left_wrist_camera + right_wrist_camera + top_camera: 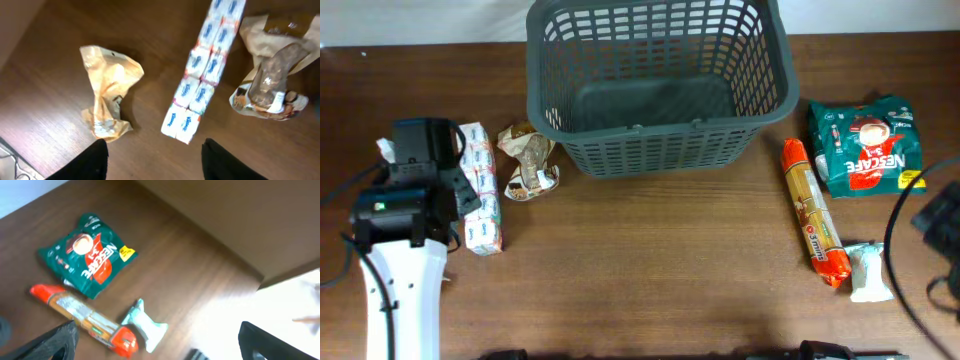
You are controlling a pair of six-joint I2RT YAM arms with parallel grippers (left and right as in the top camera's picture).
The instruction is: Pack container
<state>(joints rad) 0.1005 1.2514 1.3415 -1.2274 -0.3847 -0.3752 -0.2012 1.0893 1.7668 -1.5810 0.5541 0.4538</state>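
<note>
The dark grey slotted container (660, 128) stands at the back middle of the table with nothing in it. My left gripper (155, 162) is open and empty above bare wood, just short of a strip of white-and-blue packets (202, 75), between a crumpled yellowish wrapper (107, 92) and a brown pack (272, 75). The left arm (415, 160) is at the table's left. My right gripper (160, 347) is open and empty above a small teal-white pack (145, 325) and a long orange pack (85, 320).
A green Nescafe bag (865, 145) lies right of the container, with the long orange pack (815, 212) and the small teal-white pack (870, 272) in front of it. The packet strip (480, 190) and the brown pack (528, 162) lie left of the container. The right arm (942, 222) is at the right edge.
</note>
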